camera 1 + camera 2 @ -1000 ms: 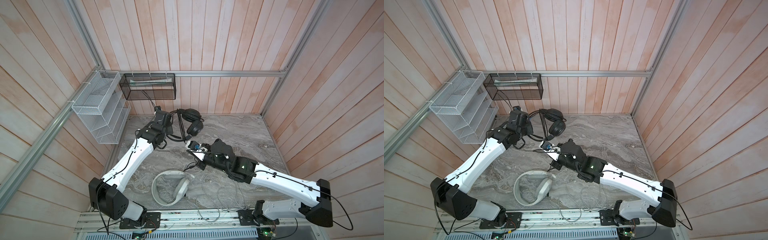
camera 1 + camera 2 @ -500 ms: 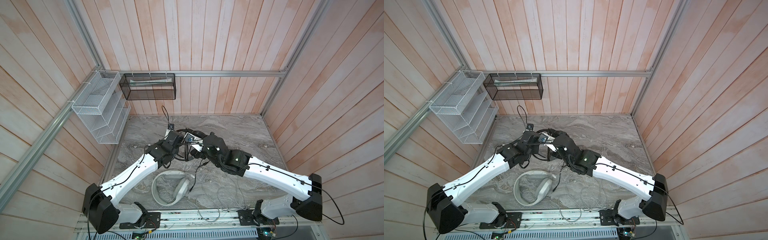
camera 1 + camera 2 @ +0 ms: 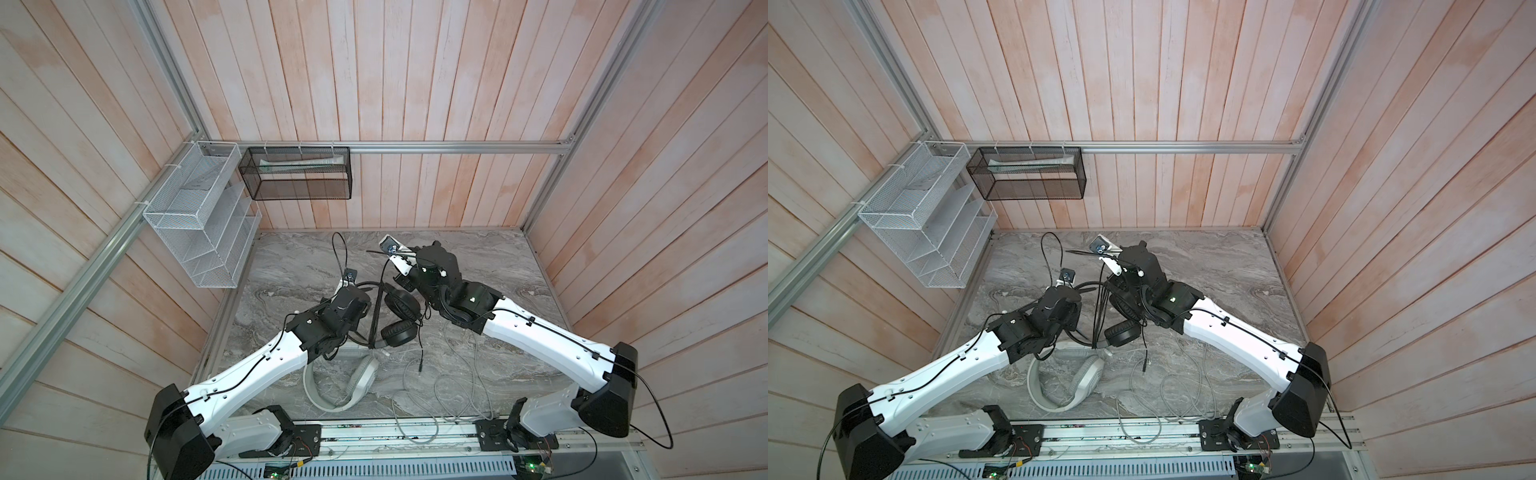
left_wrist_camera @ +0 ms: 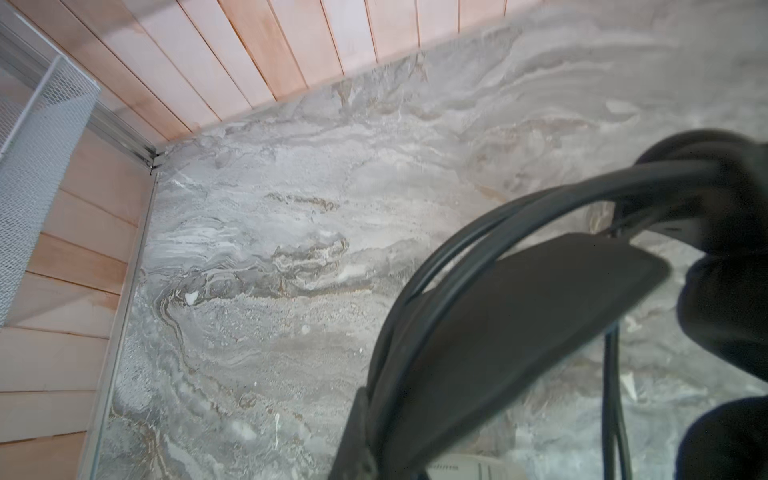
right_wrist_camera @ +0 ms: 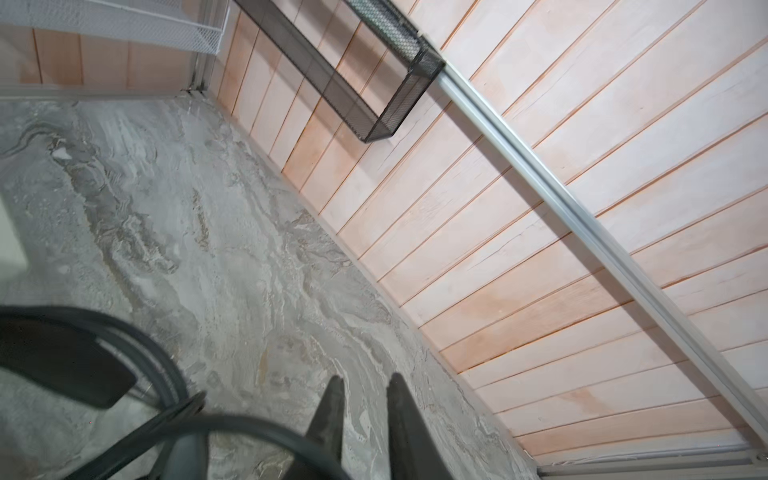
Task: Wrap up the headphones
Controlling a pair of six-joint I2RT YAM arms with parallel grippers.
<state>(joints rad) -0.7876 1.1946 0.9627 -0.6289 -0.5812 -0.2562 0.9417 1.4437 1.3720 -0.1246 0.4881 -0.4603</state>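
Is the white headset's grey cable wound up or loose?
Loose: the grey cable lies in open loops on the table beside the white headset, none wound around it.

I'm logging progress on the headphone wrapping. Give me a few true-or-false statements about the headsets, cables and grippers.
1. The white-grey headphones lie on the table. True.
2. The right gripper is clamped on a cable. False: its jaws stand apart, nothing between them.
3. The grey cable is wound round its headset. False: it sprawls loose across the table.
4. The left gripper is shut on the black headphones. True.
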